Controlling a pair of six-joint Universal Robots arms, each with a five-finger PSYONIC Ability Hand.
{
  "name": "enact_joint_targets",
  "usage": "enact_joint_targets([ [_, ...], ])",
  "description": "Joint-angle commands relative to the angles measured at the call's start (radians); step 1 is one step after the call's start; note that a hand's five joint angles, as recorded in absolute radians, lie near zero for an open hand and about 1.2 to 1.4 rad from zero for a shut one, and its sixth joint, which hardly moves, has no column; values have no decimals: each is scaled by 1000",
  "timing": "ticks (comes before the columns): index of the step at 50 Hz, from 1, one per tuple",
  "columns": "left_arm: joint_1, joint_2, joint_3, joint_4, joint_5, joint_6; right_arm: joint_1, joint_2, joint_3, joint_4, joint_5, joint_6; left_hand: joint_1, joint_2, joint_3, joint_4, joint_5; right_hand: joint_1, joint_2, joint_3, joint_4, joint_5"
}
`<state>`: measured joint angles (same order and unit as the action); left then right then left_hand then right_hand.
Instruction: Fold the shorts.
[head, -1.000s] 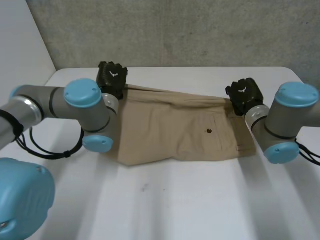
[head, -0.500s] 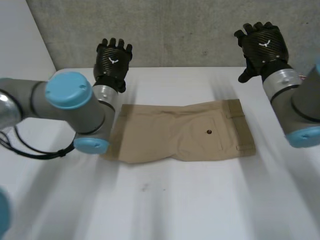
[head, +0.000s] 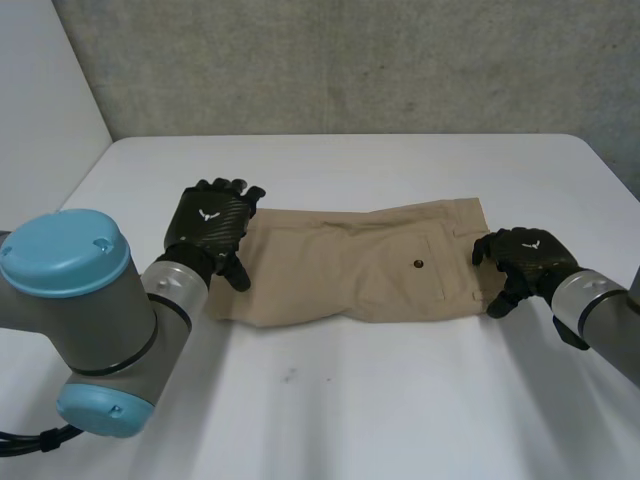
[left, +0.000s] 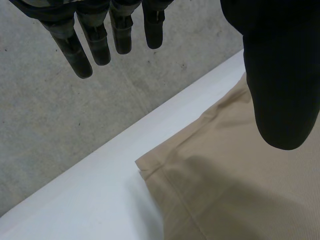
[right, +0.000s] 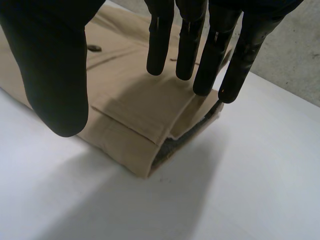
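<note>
Finds the shorts (head: 350, 265) lying flat mid-surface (head: 400, 400), halved lengthwise — left hand (head: 208, 222) at their 9 o'clock end, right hand (head: 525, 260) over the 3 o'clock waistband (right: 145, 125), the left straight-fingered, the right's fingers partly curled, both holding nothing — probably stationed to bring the ends together.

Robotics lab or test cell, not a home. Bare grey concrete wall (head: 350, 70) rises past the fingertips of the left hand (head: 205, 222), straight off the far edge of a plain white table (head: 400, 400). Flat white panel (head: 45, 110) stands on the side of the left arm (head: 90, 320). Industrial-type arms, grey joints with light-blue caps; right arm (head: 600, 310) opposite. The table carries one pair of khaki shorts (head: 350, 265), spread flat between the two hands.
</note>
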<state>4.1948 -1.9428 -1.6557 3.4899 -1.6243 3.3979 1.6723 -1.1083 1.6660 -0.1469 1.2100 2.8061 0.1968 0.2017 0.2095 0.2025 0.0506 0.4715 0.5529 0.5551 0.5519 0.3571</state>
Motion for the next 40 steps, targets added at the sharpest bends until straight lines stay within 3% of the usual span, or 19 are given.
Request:
enact_joint_targets([
  [1, -4, -2, -1, 1, -5, 0, 3, 91, -29, -71, 6, -48, 2, -3, -11, -4, -26, 168, 87, 85, 88, 108],
  [11, -2, -2, -3, 1, -5, 1, 1, 160, -80, -82, 37, -74, 2, -3, -11, -4, -26, 244, 163, 161, 164, 184],
  [13, -4, -1, -3, 1, -6, 0, 1, 166, -86, -83, 40, -76, 2, -3, -11, -4, -26, 496, 414, 412, 415, 436],
  [14, -4, -1, -4, 1, -6, 1, 0, 168, -94, -83, 40, -74, 2, -3, -11, -4, -26, 875, 794, 791, 795, 815],
  [15, -4, 1, -4, 0, -6, 0, -2, 166, -95, -83, 42, -74, 2, -3, -11, -4, -26, 924, 843, 841, 844, 864],
  [22, -2, 31, -22, 0, -6, 1, -72, 59, -80, -76, 104, -60, 2, -3, -11, -4, -26, 925, 843, 841, 844, 865],
  [32, 8, 114, -58, 0, -2, 1, -258, 7, -109, -43, 114, -129, 2, -3, -11, -4, -26, 925, 843, 841, 844, 865],
  [40, 8, 146, -70, -2, -3, 1, -215, -7, -192, 21, 109, -283, 2, -3, -11, -4, -26, 925, 843, 841, 844, 865],
])
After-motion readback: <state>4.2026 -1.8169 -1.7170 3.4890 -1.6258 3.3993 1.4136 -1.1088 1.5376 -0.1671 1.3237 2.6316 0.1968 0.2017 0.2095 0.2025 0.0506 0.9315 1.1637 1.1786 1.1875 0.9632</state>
